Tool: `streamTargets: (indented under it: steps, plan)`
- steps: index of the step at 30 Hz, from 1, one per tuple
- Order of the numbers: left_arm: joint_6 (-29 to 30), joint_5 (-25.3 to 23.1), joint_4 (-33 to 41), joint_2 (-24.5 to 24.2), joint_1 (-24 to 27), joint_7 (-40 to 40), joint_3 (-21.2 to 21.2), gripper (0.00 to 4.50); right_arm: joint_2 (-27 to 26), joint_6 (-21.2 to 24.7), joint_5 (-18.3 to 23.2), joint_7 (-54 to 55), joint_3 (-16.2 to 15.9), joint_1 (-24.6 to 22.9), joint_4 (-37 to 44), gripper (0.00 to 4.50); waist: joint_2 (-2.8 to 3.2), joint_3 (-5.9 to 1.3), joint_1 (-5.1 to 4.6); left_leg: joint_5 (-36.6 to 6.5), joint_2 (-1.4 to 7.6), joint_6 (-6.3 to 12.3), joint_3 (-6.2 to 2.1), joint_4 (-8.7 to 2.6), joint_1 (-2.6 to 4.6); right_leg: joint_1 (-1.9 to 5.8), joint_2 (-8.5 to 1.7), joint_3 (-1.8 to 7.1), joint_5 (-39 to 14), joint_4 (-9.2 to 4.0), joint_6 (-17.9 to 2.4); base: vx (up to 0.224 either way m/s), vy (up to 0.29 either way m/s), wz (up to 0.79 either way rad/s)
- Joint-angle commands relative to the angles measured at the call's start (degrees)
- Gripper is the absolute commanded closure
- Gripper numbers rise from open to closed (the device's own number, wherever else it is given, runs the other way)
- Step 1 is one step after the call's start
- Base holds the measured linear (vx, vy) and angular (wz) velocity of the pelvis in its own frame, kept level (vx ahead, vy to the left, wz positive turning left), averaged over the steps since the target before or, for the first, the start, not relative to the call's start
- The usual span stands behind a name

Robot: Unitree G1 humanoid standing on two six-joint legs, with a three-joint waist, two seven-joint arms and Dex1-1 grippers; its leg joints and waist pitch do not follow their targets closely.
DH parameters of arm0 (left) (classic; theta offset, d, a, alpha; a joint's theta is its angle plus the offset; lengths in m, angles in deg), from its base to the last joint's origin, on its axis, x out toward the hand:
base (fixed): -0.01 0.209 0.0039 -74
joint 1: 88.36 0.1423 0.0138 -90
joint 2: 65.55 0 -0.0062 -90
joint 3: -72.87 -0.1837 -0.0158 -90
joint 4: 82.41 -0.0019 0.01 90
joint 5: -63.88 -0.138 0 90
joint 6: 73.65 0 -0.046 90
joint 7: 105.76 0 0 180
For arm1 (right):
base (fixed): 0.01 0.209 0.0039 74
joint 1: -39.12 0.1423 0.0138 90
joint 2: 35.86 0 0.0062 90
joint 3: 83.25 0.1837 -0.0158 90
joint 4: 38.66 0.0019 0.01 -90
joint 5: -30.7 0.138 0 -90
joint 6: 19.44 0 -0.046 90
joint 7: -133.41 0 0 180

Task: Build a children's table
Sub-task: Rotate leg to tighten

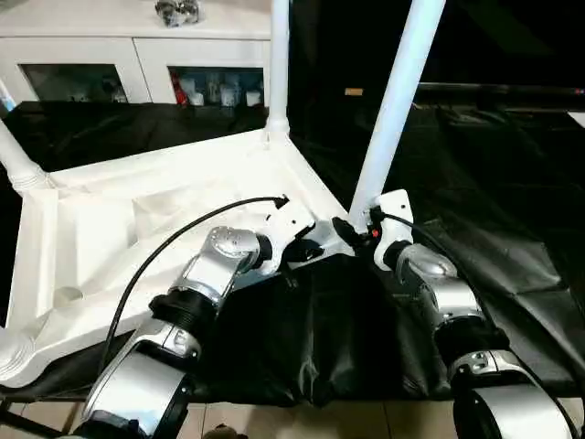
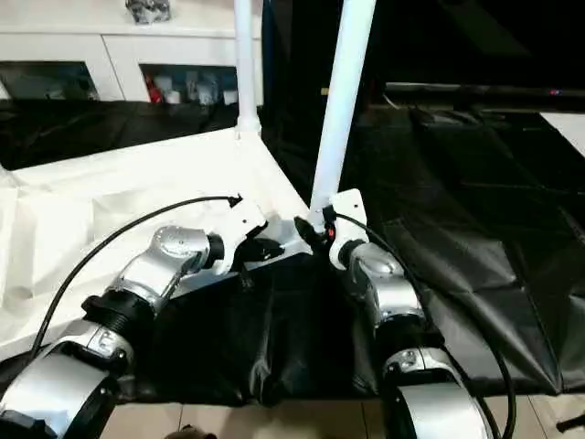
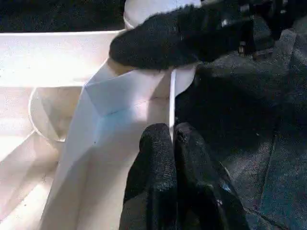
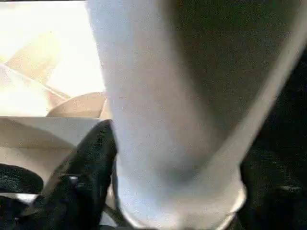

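Lay upside down on the black-covered bench (image 1: 512, 302): white children's table (image 1: 137, 219), legs up. Left fingers (image 3: 165, 158) pressed closed against the tabletop's rim at its near corner. Right fingers (image 4: 91, 163) spread around the base of the near leg (image 1: 395, 110) there.

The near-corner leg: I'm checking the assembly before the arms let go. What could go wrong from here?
The near-corner leg leans rather than standing straight, so it may not be fully seated and could tip once the right claw around its base lets go. The left claw pinches only the tabletop's thin rim; that hold might slip and let the tabletop shift.
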Motion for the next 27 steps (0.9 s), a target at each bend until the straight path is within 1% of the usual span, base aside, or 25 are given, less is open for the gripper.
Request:
streamTargets:
  steps: [1, 4, 5, 6, 7, 8, 9, 11, 12, 13, 15, 16, 17, 18, 19, 20, 22, 23, 25, 26, 27]
  plan:
    - [-2.52, 1.05, 2.45, 1.57, 0.5, 2.23, -1.98, 4.5, -2.56, 0.9, -0.48, -5.06, -4.71, -1.46, -0.55, 0.69, -0.18, -3.53, 0.03, -11.44, 2.67, 2.1, -1.52, -4.09, 0.65, 2.45, -5.26, 3.02, -12.73, -4.82, -10.65, 0.0, 0.0, 0.0]
    - [-3.33, 1.56, 3.69, 0.59, 1.56, 4.48, -2.6, 4.5, -1.07, -0.28, -1.22, -5.76, -5.11, -1.69, -0.18, 0.52, -0.24, -3.69, -0.03, -10.15, 2.74, 2.41, -1.54, -4.01, 0.45, 2.68, -5.25, 2.99, -9.29, -4.31, -11.51, 0.0, 0.0, 0.0]
    - [-4.14, 1.92, 4.65, -0.44, 2.38, 6.63, -3.07, 4.5, 0.57, -1.09, -1.05, -8.75, -5.34, -2.12, 0.75, 0.52, -0.2, -3.8, -0.02, -9.34, 2.71, 2.74, -1.51, -3.9, 0.44, 2.76, -5.22, 2.98, -7.59, -4.13, -11.95, 0.0, 0.0, 0.0]
    - [-4.28, 1.98, 4.83, -0.63, 2.53, 7.03, -3.15, 4.5, 0.87, -1.23, -1.01, -9.33, -5.39, -2.2, 0.94, 0.52, -0.28, -3.93, 0.08, -8.35, 2.7, 3.43, -1.43, -3.68, 0.36, 2.91, -5.2, 3.01, -5.08, -3.83, -12.65, 0.0, 0.0, 0.0]
    - [-5.1, 3.28, 6.61, -1.83, 3.61, 11.34, -3.4, 4.5, 3.01, -2.65, -0.77, -13.96, -5.97, -2.77, 2.16, 0.52, -0.32, -3.9, 0.2, -7.82, 2.7, 4.12, -1.29, -3.56, 0.39, 2.85, -5.22, 3.05, -3.52, -3.72, -13.21, 0.0, 0.0, 0.0]
    - [-4.96, 3.47, 6.88, -1.97, 3.73, 11.9, -3.41, 4.5, 3.27, -2.74, -0.72, -14.63, -6.07, -2.85, 2.33, 0.52, -0.43, -3.93, 0.19, -7.63, 2.71, 4.41, -1.26, -3.52, 0.29, 3.0, -5.18, 3.04, -2.86, -3.58, -13.46, 0.0, 0.0, 0.0]
    - [-4.85, 3.63, 7.09, -2.07, 3.83, 12.35, -3.42, 4.5, 3.48, -2.81, -0.67, -15.16, -6.15, -2.91, 2.47, 0.52, -0.34, -3.93, 0.29, -6.86, 2.69, 4.94, -1.2, -3.45, 0.23, 2.98, -5.1, 2.98, -1.85, -3.42, -13.77, 0.0, 0.0, 0.0]
    - [-5.14, 4.46, 8.54, -3.14, 4.64, 15.52, -3.81, 4.5, 5.01, -2.74, 0.34, -20.01, -6.65, -3.9, 4.36, 0.52, -0.33, -3.8, 0.32, -7.22, 2.8, 5.22, -1.15, -3.48, 0.25, 2.92, -5.01, 2.9, -2.44, -3.5, -13.9, 0.0, 0.0, 0.0]
    - [-5.37, 4.5, 8.73, -3.61, 4.79, 16.36, -3.92, 4.5, 5.74, -2.51, 0.95, -22.68, -6.98, -4.44, 5.44, 0.52, -0.12, -3.75, 0.43, -8.06, 2.89, 5.18, -1.19, -3.53, 0.36, 2.96, -5.01, 2.83, -3.71, -3.63, -13.83, 0.0, 0.0, 0.0]
    - [-6.05, 4.47, 8.64, -4.39, 4.89, 17.56, -4.01, 4.5, 7.14, -1.9, 1.68, -26.95, -7.78, -5.31, 7.2, 0.52, -0.17, -3.58, 0.47, -9.03, 2.91, 5.16, -1.13, -3.57, 0.37, 2.85, -4.88, 2.81, -5.37, -3.91, -13.44, 0.0, 0.0, 0.0]
    - [-6.38, 4.57, 8.46, -5.46, 4.82, 19.27, -3.98, 4.5, 9.11, -0.64, 2.71, -32.54, -8.9, -6.26, 9.36, 0.52, -0.17, -3.53, 0.69, -10.3, 2.99, 4.89, -1.1, -3.63, 0.58, 2.73, -4.9, 2.86, -7.45, -4.09, -13.24, 0.0, 0.0, 0.0]
    - [-6.38, 4.57, 8.46, -5.46, 4.82, 19.27, -3.98, 4.5, 9.11, -0.64, 2.71, -32.54, -8.9, -6.26, 9.36, 0.52, -0.18, -3.5, 0.75, -10.69, 3.03, 4.74, -1.12, -3.67, 0.55, 2.7, -4.94, 2.88, -8.26, -4.17, -13.11, 0.0, 0.0, 0.0]
    - [-6.4, 4.8, 8.58, -6.15, 4.78, 20.3, -3.83, 4.5, 10.3, 0.4, 3.31, -35.27, -9.46, -6.62, 10.35, 0.52, -0.18, -3.44, 0.84, -11.24, 3.07, 4.16, -1.18, -3.78, 0.61, 2.63, -4.99, 2.87, -9.87, -4.3, -12.84, 0.0, 0.0, 0.0]
    - [-6.39, 4.85, 8.64, -6.3, 4.79, 20.51, -3.8, 4.5, 10.55, 0.58, 3.45, -35.81, -9.58, -6.69, 10.54, 0.77, -0.26, -3.44, 0.92, -11.61, 3.05, 3.79, -1.19, -3.78, 0.67, 2.6, -5.05, 2.88, -11.05, -4.37, -12.62, 0.0, 0.0, 0.0]
    - [-6.3, 5.0, 8.85, -6.83, 4.8, 21.35, -3.78, 4.5, 11.24, 1.06, 3.91, -37.46, -9.94, -6.81, 11.08, 0.77, -0.19, -3.39, 1.01, -11.88, 3.08, 3.64, -1.19, -3.81, 0.74, 2.5, -5.1, 2.9, -11.73, -4.51, -12.48, 0.0, 0.0, 0.0]
    - [-6.17, 5.25, 9.2, -7.43, 4.87, 22.36, -3.81, 4.5, 11.88, 1.5, 4.32, -39.31, -10.24, -6.89, 11.48, 0.88, -0.19, -3.39, 1.11, -11.95, 3.06, 3.4, -1.19, -3.81, 0.76, 2.46, -5.12, 2.96, -12.51, -4.57, -12.18, 0.0, 0.0, 0.0]
    - [-5.73, 5.55, 9.91, -8.5, 5.03, 24.14, -3.85, 4.5, 13.04, 2.49, 4.72, -42.82, -10.88, -7.21, 12.63, 1.08, -0.3, -3.45, 1.44, -11.34, 3.11, 3.5, -1.24, -3.8, 0.64, 2.54, -5.09, 2.95, -12.13, -4.47, -11.94, 0.0, 0.0, 0.0]
    - [-5.88, 5.86, 10.07, -9.31, 5.08, 25.8, -4.01, 4.5, 13.88, 3.2, 4.64, -44.56, -11.47, -7.48, 13.67, 1.08, -0.27, -3.47, 1.48, -11.11, 3.07, 3.56, -1.23, -3.79, 0.64, 2.52, -5.09, 2.94, -11.94, -4.45, -11.96, 0.0, 0.0, 0.0]
    - [-5.95, 5.98, 10.04, -9.77, 5.07, 26.57, -4.08, 4.5, 14.11, 3.42, 4.62, -45.06, -11.71, -7.48, 13.93, 1.31, -0.22, -3.57, 1.61, -10.0, 3.11, 3.68, -1.26, -3.78, 0.63, 2.46, -5.03, 2.89, -10.13, -4.17, -12.28, 0.0, 0.0, 0.0]
    - [-5.96, 6.04, 10.01, -9.91, 5.06, 26.85, -4.12, 4.5, 14.17, 3.57, 4.64, -45.21, -11.76, -7.45, 14.0, 1.31, -0.18, -3.61, 1.63, -10.0, 3.11, 3.59, -1.25, -3.74, 0.65, 2.44, -5.05, 2.88, -9.81, -4.1, -12.44, 0.0, 0.0, 0.0]
    - [-5.88, 6.13, 10.03, -10.09, 5.06, 27.27, -4.19, 4.5, 14.22, 3.68, 4.65, -45.38, -11.81, -7.41, 14.05, 1.51, -0.21, -3.63, 1.63, -9.8, 3.1, 3.52, -1.26, -3.73, 0.59, 2.48, -5.06, 2.88, -9.19, -4.04, -12.73, 0.0, 0.0, 0.0]
